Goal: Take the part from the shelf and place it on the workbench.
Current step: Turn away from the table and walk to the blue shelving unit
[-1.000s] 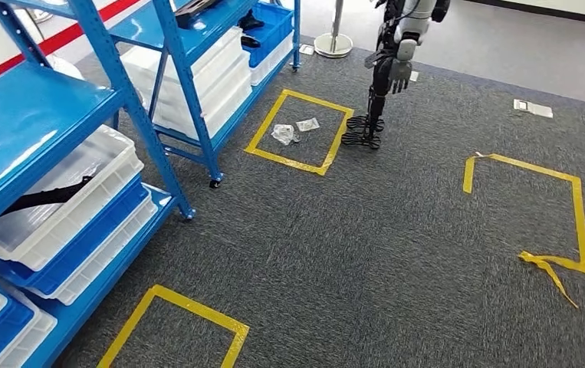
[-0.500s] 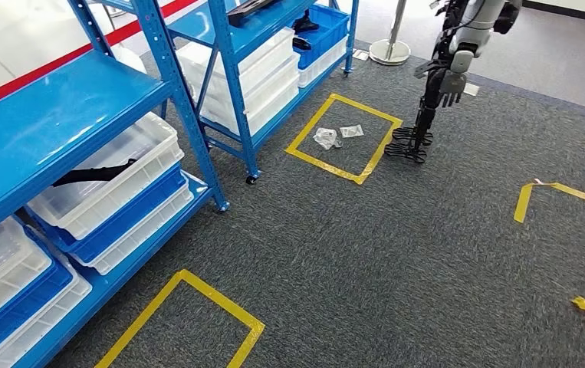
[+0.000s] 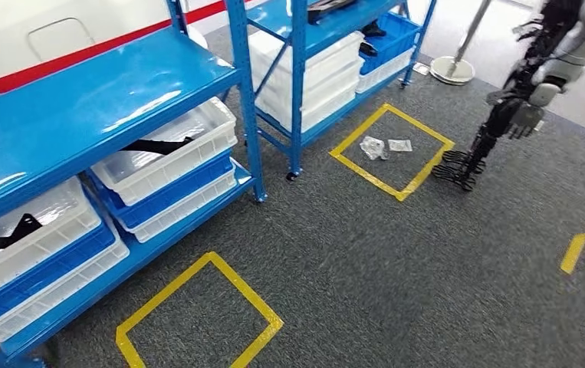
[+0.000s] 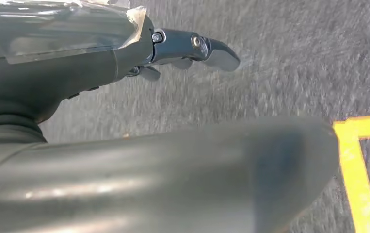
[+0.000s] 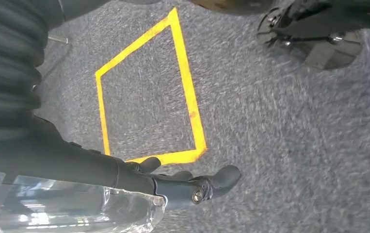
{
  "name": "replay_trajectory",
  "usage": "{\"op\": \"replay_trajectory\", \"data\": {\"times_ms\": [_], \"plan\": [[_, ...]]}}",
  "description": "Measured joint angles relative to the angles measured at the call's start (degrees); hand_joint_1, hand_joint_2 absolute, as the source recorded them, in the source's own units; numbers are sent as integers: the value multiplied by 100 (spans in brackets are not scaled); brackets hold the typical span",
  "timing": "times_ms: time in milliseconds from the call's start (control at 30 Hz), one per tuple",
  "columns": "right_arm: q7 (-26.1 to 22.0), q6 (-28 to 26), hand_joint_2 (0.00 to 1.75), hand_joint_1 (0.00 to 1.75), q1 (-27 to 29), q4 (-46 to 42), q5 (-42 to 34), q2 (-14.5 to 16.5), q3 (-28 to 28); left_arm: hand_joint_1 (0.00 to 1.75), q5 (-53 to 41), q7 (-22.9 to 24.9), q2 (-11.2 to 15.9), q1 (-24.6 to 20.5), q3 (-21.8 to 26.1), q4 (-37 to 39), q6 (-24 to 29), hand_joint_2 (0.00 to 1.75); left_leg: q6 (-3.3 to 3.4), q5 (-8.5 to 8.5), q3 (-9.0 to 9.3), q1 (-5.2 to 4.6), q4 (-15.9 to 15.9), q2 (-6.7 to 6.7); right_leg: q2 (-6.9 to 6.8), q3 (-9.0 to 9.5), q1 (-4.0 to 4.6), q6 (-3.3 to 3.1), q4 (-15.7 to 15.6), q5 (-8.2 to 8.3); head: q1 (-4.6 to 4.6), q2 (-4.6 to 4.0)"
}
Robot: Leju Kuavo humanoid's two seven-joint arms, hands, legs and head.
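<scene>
The view had swung left, a turn of the camera and not of the things, bringing the blue steel shelf [image 3: 105, 100] nearer the middle. A black angled part [image 3: 155, 144] lay in a white plastic bin [image 3: 168, 153] there. The left hand [image 4: 124, 58] and right hand [image 5: 139, 179] hung over grey carpet, fingers [image 5: 217, 180] released, holding nothing. Approach likely remained; no bench visible.

Two blue shelves [image 3: 120, 100], two plastic bags [image 3: 381, 146]

Yellow tape square [image 3: 199, 317] on grey carpet [image 3: 396, 268]; another robot [image 3: 530, 92].
</scene>
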Motion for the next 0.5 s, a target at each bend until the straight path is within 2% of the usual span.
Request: {"op": "replay_trajectory", "data": {"times_ms": [33,67,100,133,167,200,233,267,333,367,433,467,500], "plan": [[6,7,175,0,9,1,5,1,0,0,3,-2,-3,-1,-1,-1,5,0,1,2,-5,1,2,-93,61,-165,-7,4,317,-100,13,0],[16,16,175,0,16,1,14,0,0,0,7,-3,-6,2,-1,-1,16,0,0,3,-5,1,6,-186,83,-255,-13,32,468,-118,14,0],[29,25,175,0,19,2,27,-1,1,0,14,-3,-7,9,-1,-1,29,0,-4,3,-3,3,12,-278,96,-244,-20,81,399,-39,15,-1],[40,35,175,0,18,2,42,-1,1,0,21,-3,-7,15,0,-1,42,0,-14,0,1,9,24,-370,126,-125,-34,147,106,123,15,-1],[50,46,175,0,11,2,56,-2,2,0,27,-3,-7,19,0,-1,55,0,-33,-7,-1,16,44,-454,205,51,-61,210,-314,307,16,-1],[57,58,175,0,1,3,69,2,2,0,31,-2,-5,20,0,-1,67,0,-62,-18,-8,10,69,-527,297,207,-70,241,-675,451,25,-1],[62,67,175,0,-12,4,81,8,2,0,32,1,-3,18,1,-1,81,0,-94,-30,-20,3,92,-593,372,313,-81,233,-923,540,30,-1],[66,75,175,0,-30,5,88,16,2,0,32,6,-1,19,1,-1,94,0,-122,-36,-37,-6,105,-639,416,357,-80,197,-1028,566,29,-1],[75,89,175,0,-64,5,96,33,2,0,31,17,2,31,2,-1,112,0,-165,-28,-65,-2,103,-722,346,375,-68,94,-1028,574,17,-1],[79,93,175,0,-76,5,96,40,2,0,31,21,5,41,2,-1,115,0,-186,-37,-81,1,121,-666,293,387,-71,60,-1033,584,10,-1],[83,97,175,0,-79,4,100,53,1,0,31,26,12,43,2,-1,120,0,-236,-211,-211,-4,402,-372,172,401,-88,-13,-1044,593,-16,0],[83,97,175,0,-75,5,104,54,0,0,31,29,13,34,2,-1,121,0,-260,-386,-359,-5,714,-182,101,406,-81,-41,-1047,586,-33,0],[84,97,175,0,-68,5,109,54,0,0,31,33,13,24,2,-1,122,0,-280,-581,-558,0,1113,-66,21,409,-71,-68,-1046,573,-50,0]]}}
